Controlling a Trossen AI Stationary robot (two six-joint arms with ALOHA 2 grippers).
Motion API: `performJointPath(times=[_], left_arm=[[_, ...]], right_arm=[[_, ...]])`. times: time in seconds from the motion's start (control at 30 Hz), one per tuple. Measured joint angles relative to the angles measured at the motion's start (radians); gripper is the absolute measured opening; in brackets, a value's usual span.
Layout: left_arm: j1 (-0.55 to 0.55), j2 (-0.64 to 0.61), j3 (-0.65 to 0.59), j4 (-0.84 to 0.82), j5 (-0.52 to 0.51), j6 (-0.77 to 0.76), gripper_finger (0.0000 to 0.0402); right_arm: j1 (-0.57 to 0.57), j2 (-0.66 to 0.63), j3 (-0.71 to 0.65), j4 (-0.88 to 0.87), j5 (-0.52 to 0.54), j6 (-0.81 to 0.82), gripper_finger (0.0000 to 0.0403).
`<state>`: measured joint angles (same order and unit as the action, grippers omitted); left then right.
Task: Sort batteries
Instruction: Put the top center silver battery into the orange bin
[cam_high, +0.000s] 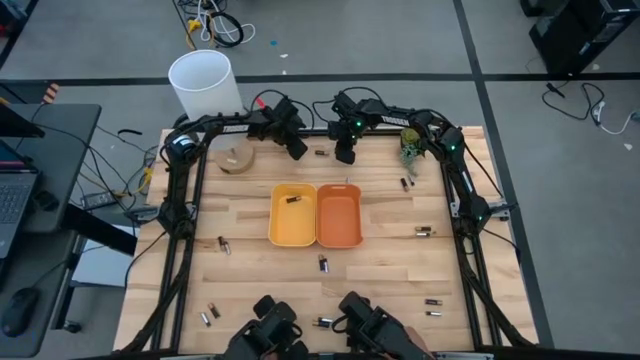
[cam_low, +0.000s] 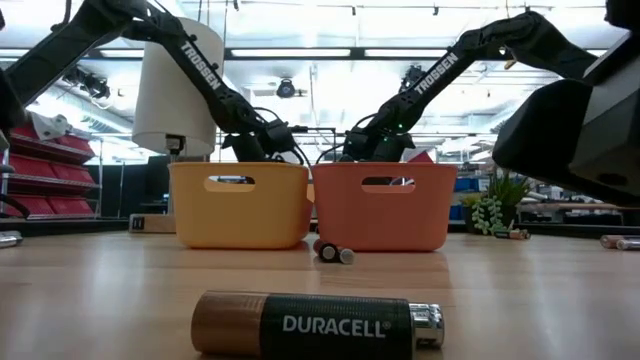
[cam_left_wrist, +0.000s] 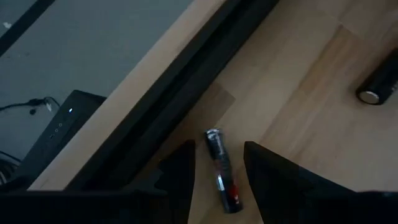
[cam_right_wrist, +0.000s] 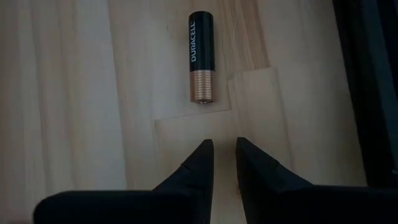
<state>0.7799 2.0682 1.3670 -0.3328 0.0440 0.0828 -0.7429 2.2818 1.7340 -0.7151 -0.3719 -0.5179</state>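
Two rounded plastic tubs are set side by side, touching, at mid-tabletop (cam_high: 250, 290): a yellow tub (cam_high: 292, 213) holding one dark battery (cam_high: 294, 201) and an orange tub (cam_high: 339, 214) whose floor is seen bare. Small cylindrical batteries (cam_high: 426, 231), dark or silvery, are scattered over the pale wood planks. The left end effector (cam_left_wrist: 217, 171) is held at the tabletop's far edge, its fingers parted moderately on either side of a slim battery (cam_left_wrist: 222, 169) lying flat. The right end effector (cam_right_wrist: 224, 165) is held narrowly open, empty, near a copper-ended Duracell cell (cam_right_wrist: 201, 56). A white cylindrical bin (cam_high: 204, 84) stands beyond the tabletop.
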Motion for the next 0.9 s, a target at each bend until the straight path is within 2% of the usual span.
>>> performJointPath(times=[0.17,0.27,0.53,0.63,0.9], left_arm=[[-0.001,0.0,0.0,-0.007,-0.006,0.019,0.0151],[-0.001,0.0,-0.005,-0.014,-0.005,0.015,0.0134],[-0.001,-0.003,-0.015,-0.01,-0.005,0.003,0.0032],[-0.001,-0.003,-0.017,0.005,-0.005,0.003,0.0032],[-0.029,0.001,0.013,-0.019,-0.013,-0.008,0.0042]], right_arm=[[0.0,0.0,0.0,0.0,0.0,-0.006,0.0058],[0.0,0.0,0.0,0.001,0.0,-0.008,0.0058],[0.0,0.0,0.0,-0.011,0.0,0.012,0.0058],[0.0,-0.002,0.002,-0.042,-0.012,0.038,0.0058],[-0.006,-0.023,-0.007,-0.151,-0.15,0.031,0.0058]])
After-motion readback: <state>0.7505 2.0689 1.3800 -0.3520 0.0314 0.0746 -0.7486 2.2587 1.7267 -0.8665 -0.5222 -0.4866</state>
